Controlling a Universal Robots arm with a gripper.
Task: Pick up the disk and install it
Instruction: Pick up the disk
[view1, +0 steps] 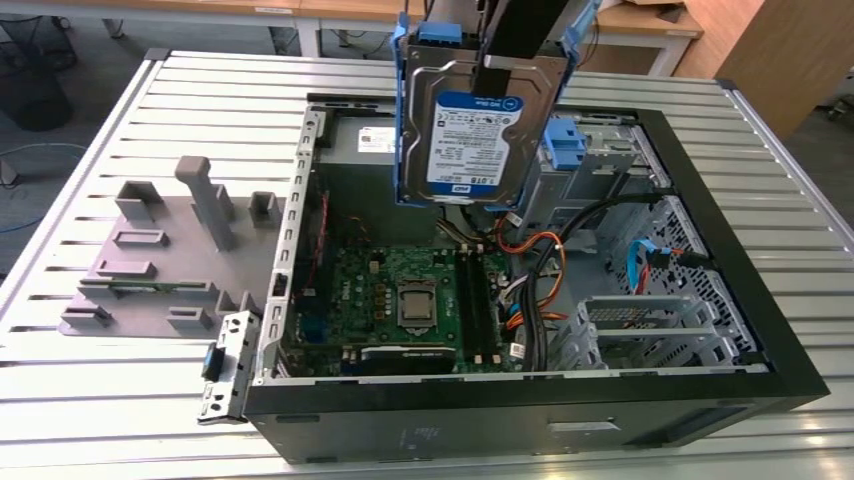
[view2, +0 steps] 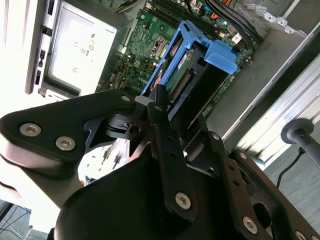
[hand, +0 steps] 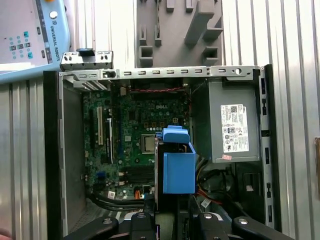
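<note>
Jaws pinch the disk (view1: 470, 135); I note it upright, long axis vertical; beneath them, case (view1: 467, 425) holds motherboard (view1: 400, 300).

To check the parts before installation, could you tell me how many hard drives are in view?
1. The disk is held upright in the gripper above the open computer case. Others may be hidden in the drive bays.

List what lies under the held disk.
Below the disk, in the first wrist view, sits the open case with its green circuit board and cables. What lies directly beneath is hidden by it.
</note>
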